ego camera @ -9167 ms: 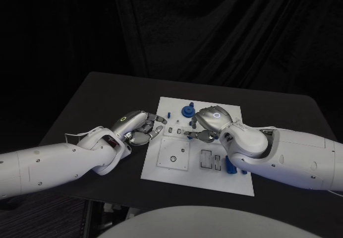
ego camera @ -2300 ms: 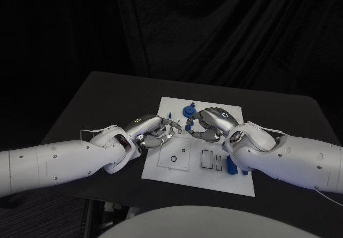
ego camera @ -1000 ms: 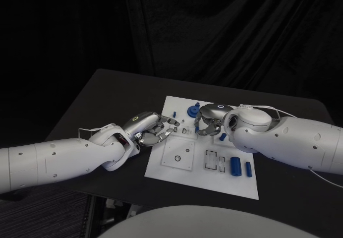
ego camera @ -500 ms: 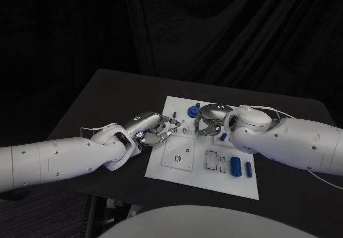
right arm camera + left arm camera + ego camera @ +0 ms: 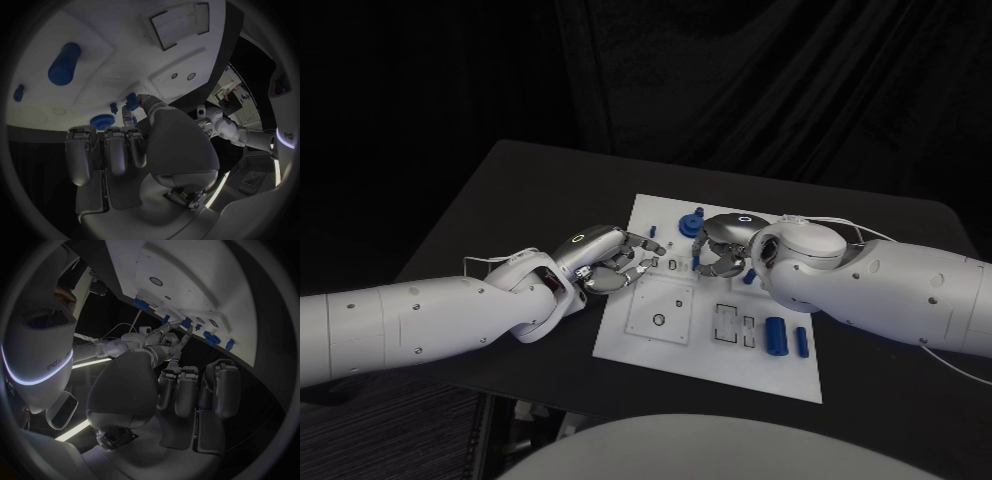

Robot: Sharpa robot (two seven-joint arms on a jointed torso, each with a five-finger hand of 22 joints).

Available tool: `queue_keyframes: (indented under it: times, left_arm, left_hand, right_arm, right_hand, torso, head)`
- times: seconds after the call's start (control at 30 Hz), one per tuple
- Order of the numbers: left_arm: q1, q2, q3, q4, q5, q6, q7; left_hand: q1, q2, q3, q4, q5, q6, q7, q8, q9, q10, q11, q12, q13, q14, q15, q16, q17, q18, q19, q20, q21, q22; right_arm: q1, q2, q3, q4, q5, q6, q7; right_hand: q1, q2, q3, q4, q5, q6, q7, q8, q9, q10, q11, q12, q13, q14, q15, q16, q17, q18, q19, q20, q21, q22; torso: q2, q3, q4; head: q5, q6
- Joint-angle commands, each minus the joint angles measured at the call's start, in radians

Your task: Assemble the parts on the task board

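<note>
We see the board [image 5: 678, 345] lying in the middle of the counter [image 5: 502, 200]. Our left hand [image 5: 607, 265] sits at its left edge, our right hand [image 5: 723, 250] over its far middle, the two near each other. A gear [image 5: 689, 223] stands behind the right hand; two cylinders [image 5: 788, 336] lie near the board's right edge.

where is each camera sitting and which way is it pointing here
Head view: on the robot's head, looking down at the task board; both white arms, left hand, right hand.
Left wrist view: behind the left hand, facing the board.
Right wrist view: behind the right hand, facing the board.
All three views share the board.
</note>
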Motion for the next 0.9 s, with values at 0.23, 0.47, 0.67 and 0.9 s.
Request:
queue_keyframes:
  times: [0.23,0.47,0.67,0.9]
  left_arm:
    - [-0.001,0.004,0.001,-0.001,0.002,0.012,-0.007]
    - [-0.001,0.004,0.001,-0.002,0.002,0.014,-0.011]
    - [-0.001,0.004,0.001,-0.004,0.002,0.015,-0.016]
    - [-0.001,0.004,0.001,-0.006,0.002,0.012,-0.02]
  left_hand:
    - [-0.008,0.004,-0.005,0.002,0.002,0.007,0.002,0.001,-0.002,0.105,0.0,0.003,0.263,0.104,-0.002,0.003,0.263,-0.001,-0.001,-0.001,-0.004,0.205]
    - [-0.009,0.004,-0.005,0.002,0.002,0.008,0.003,0.001,-0.002,0.105,0.0,0.003,0.263,0.104,-0.002,0.003,0.263,-0.001,-0.002,-0.001,-0.005,0.205]
    - [-0.009,0.004,-0.005,0.002,0.002,0.008,0.003,0.001,-0.002,0.105,0.0,0.003,0.263,0.104,-0.002,0.003,0.263,-0.001,-0.002,-0.001,-0.005,0.205]
    - [-0.009,0.003,-0.005,0.002,0.002,0.007,0.004,0.0,-0.003,0.105,0.001,0.003,0.263,0.104,-0.001,0.003,0.263,-0.001,-0.002,-0.001,-0.006,0.204]
  right_arm:
    - [-0.002,0.001,0.0,0.001,-0.001,0.016,-0.018]
    - [-0.003,0.001,0.0,0.001,-0.001,0.011,-0.017]
    - [-0.003,-0.001,0.0,0.003,-0.001,-0.002,-0.015]
    - [-0.003,-0.012,0.0,0.017,-0.001,-0.06,0.003]
  right_hand:
    - [-0.001,-0.011,0.003,0.008,-0.001,-0.034,0.007,-0.003,-0.041,0.104,0.016,-0.002,0.263,0.106,0.015,0.003,0.264,-0.014,0.1,0.015,-0.004,0.26]
    - [-0.003,-0.015,0.001,0.009,-0.009,-0.055,0.011,-0.003,-0.065,0.104,0.019,-0.002,0.263,0.106,0.018,0.003,0.264,-0.013,0.099,0.019,-0.005,0.26]
    - [0.0,-0.02,-0.016,0.008,-0.094,-0.124,0.014,-0.003,-0.119,0.104,0.011,-0.002,0.263,0.106,0.013,0.003,0.264,-0.013,0.099,0.017,-0.006,0.26]
    - [0.052,-0.049,-0.137,0.093,-0.304,-0.316,-0.023,-0.003,-0.236,0.104,-0.03,-0.002,0.263,0.106,-0.021,0.003,0.264,-0.014,0.1,-0.016,-0.003,0.261]
  torso:
    - [0.0,-0.0002,0.0002]
    - [0.001,-0.0005,0.0001]
    - [0.001,-0.0001,0.0003]
    - [0.001,-0.0006,0.0003]
  head:
    - [-0.001,0.0]
    - [0.001,0.0]
    - [0.0,0.0]
    - [0.001,0.0]
